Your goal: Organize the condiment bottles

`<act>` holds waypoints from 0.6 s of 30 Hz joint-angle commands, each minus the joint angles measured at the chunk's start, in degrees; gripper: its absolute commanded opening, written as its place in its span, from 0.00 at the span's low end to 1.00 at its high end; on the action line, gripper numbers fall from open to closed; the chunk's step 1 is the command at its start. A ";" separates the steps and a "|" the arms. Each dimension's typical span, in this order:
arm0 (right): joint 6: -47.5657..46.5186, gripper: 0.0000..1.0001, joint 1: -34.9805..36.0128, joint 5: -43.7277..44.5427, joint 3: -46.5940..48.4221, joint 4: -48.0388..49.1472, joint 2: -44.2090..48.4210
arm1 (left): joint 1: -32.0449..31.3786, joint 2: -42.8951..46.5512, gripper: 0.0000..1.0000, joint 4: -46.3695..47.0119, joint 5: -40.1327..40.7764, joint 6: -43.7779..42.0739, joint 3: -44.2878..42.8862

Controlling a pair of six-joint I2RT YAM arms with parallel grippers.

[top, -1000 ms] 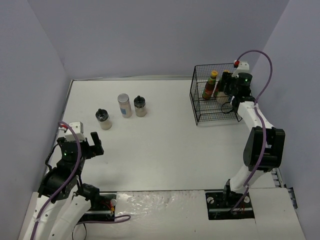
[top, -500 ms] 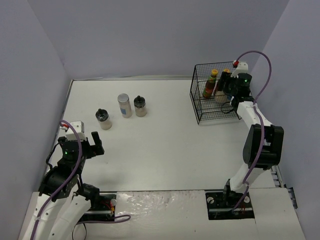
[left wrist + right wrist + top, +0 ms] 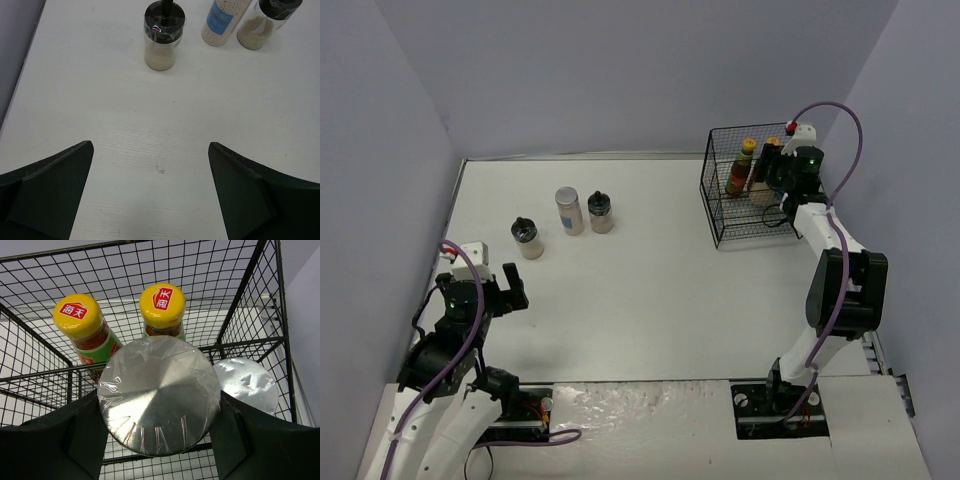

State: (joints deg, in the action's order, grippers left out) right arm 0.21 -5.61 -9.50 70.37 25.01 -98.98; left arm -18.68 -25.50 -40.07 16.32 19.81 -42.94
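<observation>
My right gripper (image 3: 775,176) is shut on a pale silver-lidded jar (image 3: 159,401) and holds it inside the black wire basket (image 3: 718,228). In the right wrist view two dark sauce bottles with yellow caps (image 3: 79,316) (image 3: 162,303) stand behind it. A second silver-lidded jar (image 3: 247,385) stands to its right. On the table stand a third jar (image 3: 569,211) and two black-capped shakers (image 3: 601,212) (image 3: 527,238). My left gripper (image 3: 510,291) is open and empty, near of the left shaker (image 3: 161,40).
The basket's wire walls (image 3: 245,290) stand behind the held jar and to its left and right. The grey walls stand close on the left and right. The jar (image 3: 222,20) and second shaker (image 3: 262,22) stand side by side at the left wrist view's top.
My right gripper has shifted slightly toward the back of the basket with the jar in it. The left arm has barely moved.
</observation>
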 commanded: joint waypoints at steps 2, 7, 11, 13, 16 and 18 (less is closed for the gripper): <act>-2.06 0.12 -0.55 -1.07 4.10 -0.29 4.83 | 0.40 -0.52 0.97 2.96 0.21 0.46 -1.62; -2.81 0.12 -0.55 -2.71 6.06 -1.15 6.14 | 0.40 -0.41 0.97 2.90 0.12 0.38 -1.62; -2.55 0.12 -0.51 -5.01 7.05 -1.70 6.60 | 0.40 -0.17 0.97 3.02 0.12 0.31 -1.53; -2.58 0.11 -0.13 -6.17 7.31 -2.13 6.69 | 0.40 -0.09 0.97 3.07 0.12 0.31 -1.53; -2.77 0.10 0.34 -7.33 7.33 -2.54 6.69 | 0.40 -0.07 0.97 2.99 0.11 0.31 -1.54; -2.97 0.09 0.75 -7.94 7.37 -3.22 6.41 | 0.36 0.13 0.97 2.98 0.03 0.31 -1.53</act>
State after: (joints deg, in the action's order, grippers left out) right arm -1.84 -5.55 -14.44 73.79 18.37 -97.40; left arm -18.68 -25.09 -40.07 16.32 19.82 -42.94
